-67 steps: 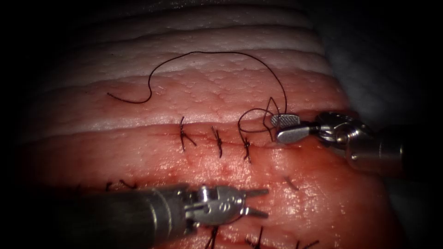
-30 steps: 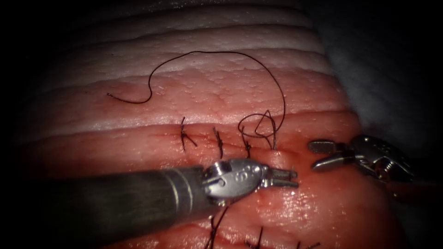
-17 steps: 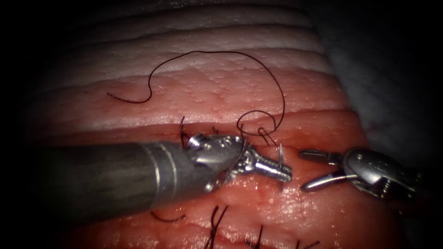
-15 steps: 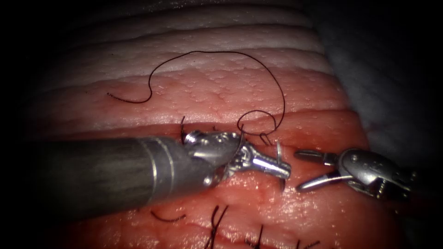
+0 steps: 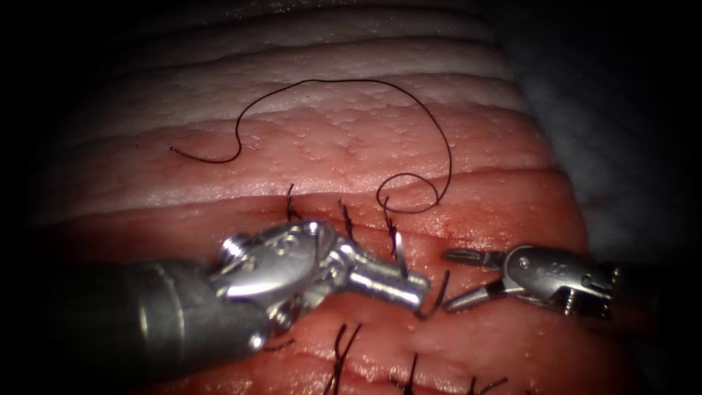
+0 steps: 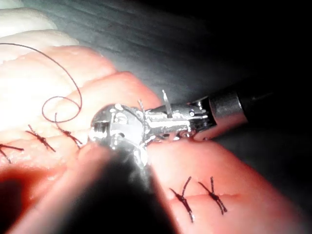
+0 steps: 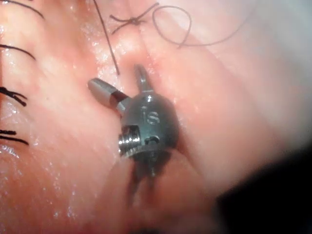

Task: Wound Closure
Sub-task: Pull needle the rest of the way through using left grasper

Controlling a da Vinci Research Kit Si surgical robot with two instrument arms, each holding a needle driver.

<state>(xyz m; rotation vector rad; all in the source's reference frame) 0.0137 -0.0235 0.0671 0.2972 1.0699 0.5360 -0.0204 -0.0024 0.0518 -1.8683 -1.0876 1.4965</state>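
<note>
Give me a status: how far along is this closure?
Done: three knotted stitches cross the cut. In hand: the left tool is shut on the needle near mid-curve, clear of the tissue; the thread loops behind the cut. The right tool, jaws open, holds nothing. Left: the cut right of the last stitch looks unstitched.

The curved needle [image 5: 420,281], thin and steel-bright, sits just below centre of the endoscope view, gripped near mid-curve, both ends free above the tissue [image 5: 512,344]. Dark thread [image 5: 351,82] arcs over the upper frame, looping beside the cut [image 5: 453,232] with its knotted stitches.
</note>
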